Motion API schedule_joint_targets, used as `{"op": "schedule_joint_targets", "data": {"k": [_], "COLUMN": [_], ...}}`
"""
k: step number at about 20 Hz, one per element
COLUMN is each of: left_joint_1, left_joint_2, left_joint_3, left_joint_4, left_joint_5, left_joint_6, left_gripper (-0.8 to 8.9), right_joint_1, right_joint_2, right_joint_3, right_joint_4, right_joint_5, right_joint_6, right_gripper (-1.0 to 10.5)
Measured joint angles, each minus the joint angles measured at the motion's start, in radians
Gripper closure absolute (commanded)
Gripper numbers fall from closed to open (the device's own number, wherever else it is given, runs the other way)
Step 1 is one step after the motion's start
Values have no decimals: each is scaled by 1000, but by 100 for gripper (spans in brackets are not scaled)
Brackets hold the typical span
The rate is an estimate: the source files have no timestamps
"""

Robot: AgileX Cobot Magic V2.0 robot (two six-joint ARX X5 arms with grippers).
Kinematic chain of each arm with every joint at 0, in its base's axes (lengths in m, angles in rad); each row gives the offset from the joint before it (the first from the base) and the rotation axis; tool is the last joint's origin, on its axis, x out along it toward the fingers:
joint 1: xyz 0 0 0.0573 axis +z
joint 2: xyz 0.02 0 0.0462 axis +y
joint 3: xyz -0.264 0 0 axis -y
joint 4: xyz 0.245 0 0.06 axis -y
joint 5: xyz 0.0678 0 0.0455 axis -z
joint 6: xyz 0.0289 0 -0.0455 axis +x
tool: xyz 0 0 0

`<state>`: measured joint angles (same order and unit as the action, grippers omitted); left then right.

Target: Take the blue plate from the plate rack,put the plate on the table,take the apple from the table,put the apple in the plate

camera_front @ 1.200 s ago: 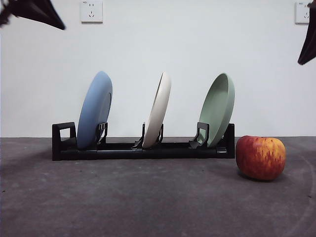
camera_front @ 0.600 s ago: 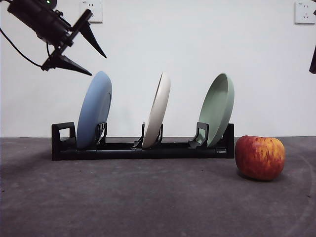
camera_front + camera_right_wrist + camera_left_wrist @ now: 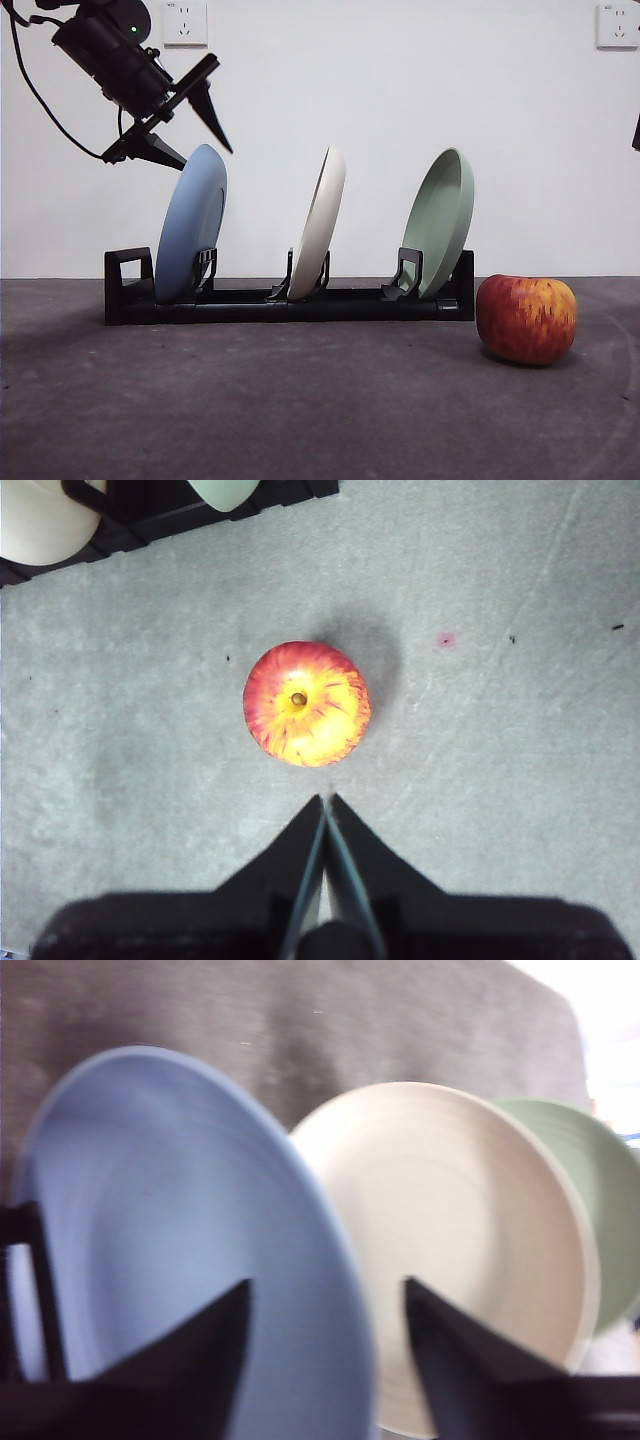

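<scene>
left pincer spread astride blue plate rim; plate near-upright, leaning right.

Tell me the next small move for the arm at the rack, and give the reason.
Probably lower the left gripper a little further so its open jaws pass either side of the blue plate's top rim, then close. The jaws straddle the rim without gripping it, and the plate stands in the rack. The right gripper waits, shut, above the apple.

Left wrist view blurred; pale green plate cut off at edge.
</scene>
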<state>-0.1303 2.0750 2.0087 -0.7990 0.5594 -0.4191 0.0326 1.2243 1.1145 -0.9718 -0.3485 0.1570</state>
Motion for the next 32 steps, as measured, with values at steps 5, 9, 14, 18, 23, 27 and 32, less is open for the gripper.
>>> {"op": "schedule_joint_targets", "data": {"k": [5, 9, 14, 18, 23, 27, 32], "left_joint_1": [-15, -15, -12, -6, 14, 24, 32], "left_joint_2": [5, 4, -2, -5, -17, -72, -207], "left_joint_3": [2, 2, 2, 6, 6, 6, 6], "left_joint_4": [10, 9, 6, 2, -3, 0, 7], "left_joint_5": [-11, -6, -6, -2, 39, 56, 82], "left_joint_6": [6, 6, 4, 4, 6, 6, 8], "left_gripper": [759, 760, 822, 822, 822, 822, 822], "right_joint_1": [0, 0, 0, 0, 0, 0, 0], "right_joint_2": [0, 0, 0, 0, 0, 0, 0], "right_joint_3": [0, 0, 0, 0, 0, 0, 0], "right_joint_4": [-11, -16, -19, -26, -26, -26, -26], "right_joint_5": [0, 1, 1, 1, 1, 1, 1], "right_joint_6": [0, 0, 0, 0, 0, 0, 0], "right_gripper": [946, 946, 946, 946, 946, 946, 946]}}
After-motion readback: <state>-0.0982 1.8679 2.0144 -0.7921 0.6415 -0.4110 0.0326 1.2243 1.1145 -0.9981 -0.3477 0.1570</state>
